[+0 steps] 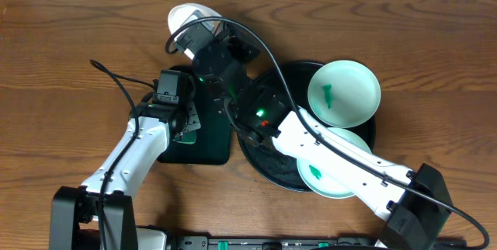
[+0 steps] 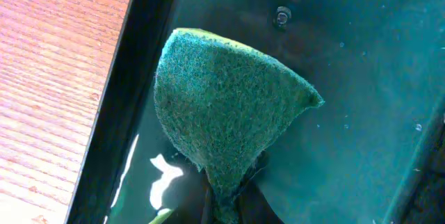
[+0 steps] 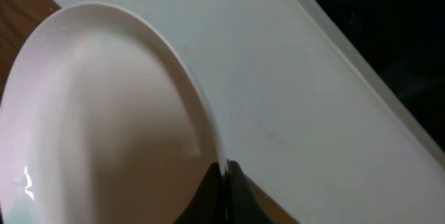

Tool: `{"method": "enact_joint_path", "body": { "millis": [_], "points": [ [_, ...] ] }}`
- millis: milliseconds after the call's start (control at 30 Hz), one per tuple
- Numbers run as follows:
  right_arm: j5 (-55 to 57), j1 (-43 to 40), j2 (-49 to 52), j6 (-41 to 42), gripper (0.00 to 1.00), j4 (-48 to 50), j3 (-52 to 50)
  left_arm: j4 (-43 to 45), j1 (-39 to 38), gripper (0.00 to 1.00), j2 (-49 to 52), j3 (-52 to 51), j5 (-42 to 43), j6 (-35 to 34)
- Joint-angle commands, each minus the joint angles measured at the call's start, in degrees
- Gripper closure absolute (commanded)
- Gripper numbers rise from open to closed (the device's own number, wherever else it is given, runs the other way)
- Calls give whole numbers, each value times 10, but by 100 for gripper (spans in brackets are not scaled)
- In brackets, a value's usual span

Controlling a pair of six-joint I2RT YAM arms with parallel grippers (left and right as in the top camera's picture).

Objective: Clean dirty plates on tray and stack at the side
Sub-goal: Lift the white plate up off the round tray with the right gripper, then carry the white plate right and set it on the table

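My right gripper [image 3: 224, 173] is shut on the rim of the white plate [image 3: 104, 126], which is tilted on edge. In the overhead view that white plate [image 1: 185, 15] is at the back of the table, beyond the tray, with the right gripper [image 1: 194, 39] on its near edge. Two mint-green plates lie on the round black tray [image 1: 255, 159]. One plate [image 1: 344, 93] is at the back right; the other [image 1: 330, 178] is at the front, partly under my right arm. Both show a small green smear. My left gripper [image 2: 226, 209] is shut on a green scouring sponge [image 2: 222, 106].
A smaller rectangular black tray [image 1: 208, 147] lies left of the round one, and the left gripper [image 1: 185, 122] hangs over it with the sponge. Its wet floor [image 2: 361, 113] and left rim [image 2: 122, 106] show in the left wrist view. Cables loop over the table's middle.
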Motion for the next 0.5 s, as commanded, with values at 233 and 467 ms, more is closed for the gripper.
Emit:
{"method": "enact_joint_path", "body": {
  "millis": [233, 467],
  "points": [
    [-13, 5, 5, 28, 99, -15, 10, -1, 0, 92, -4, -10, -9, 5],
    [4, 1, 5, 138, 99, -33, 10, -1, 0, 92, -4, -10, -9, 5]
  ]
}}
